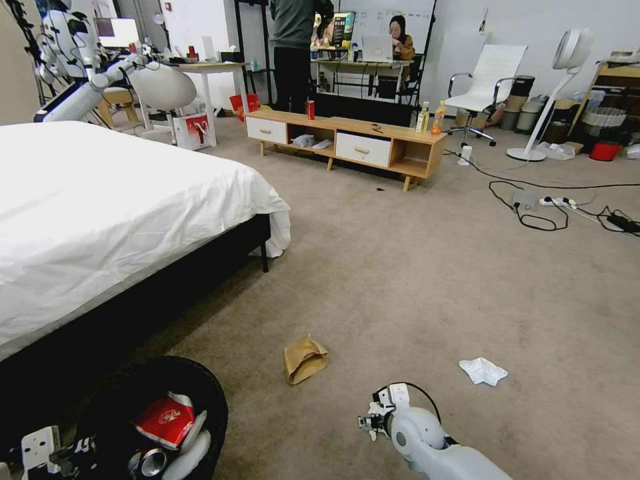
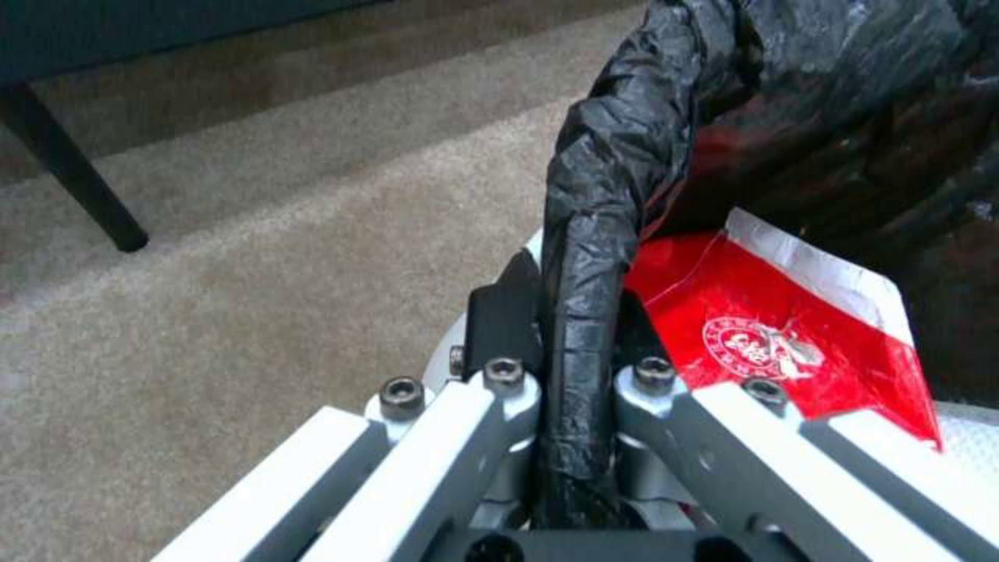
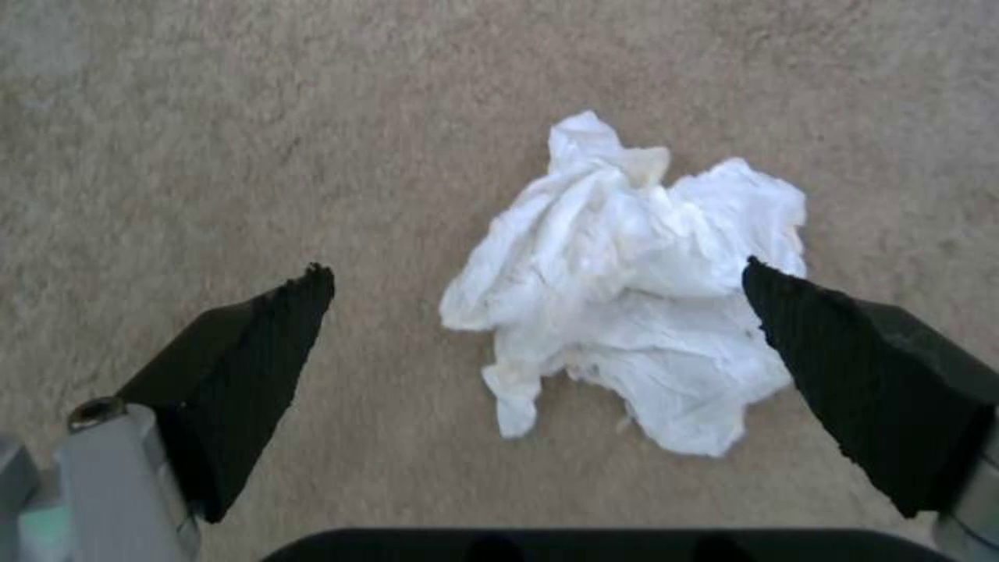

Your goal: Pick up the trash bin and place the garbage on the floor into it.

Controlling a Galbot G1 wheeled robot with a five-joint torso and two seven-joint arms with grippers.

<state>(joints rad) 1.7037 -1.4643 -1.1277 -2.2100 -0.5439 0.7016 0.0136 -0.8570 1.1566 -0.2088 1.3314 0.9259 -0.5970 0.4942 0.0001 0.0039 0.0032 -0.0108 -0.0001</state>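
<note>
Two grippers at work. Left gripper (image 2: pixel 567 312), lower left of head view, fingers (image 2: pixel 499 312) pinched onto the bag-lined rim of the bin (image 1: pixel 200 393); rim runs straight between the pads in the left wrist view. Bin holds a red packet (image 1: pixel 163 420), a can (image 1: pixel 152 462) and white tissue. Right gripper (image 3: pixel 536 312), bottom centre-right of head view, fingers (image 3: pixel 261 351) spread wide over the carpet (image 1: pixel 433 280), holding nothing. Tissue (image 3: pixel 635 297) lies on the carpet between the fingers in the right wrist view, nearer one finger, which overlaps its edge; contact unclear. In head view tissue (image 1: pixel 483 371) sits up and right of the gripper. Brown paper bag (image 1: pixel 304 358) lies on the carpet centre-bottom, between bin and tissue, apart from both. Bed (image 1: pixel 100 213) edge close behind the bin at left; open carpet around tissue and bag.
</note>
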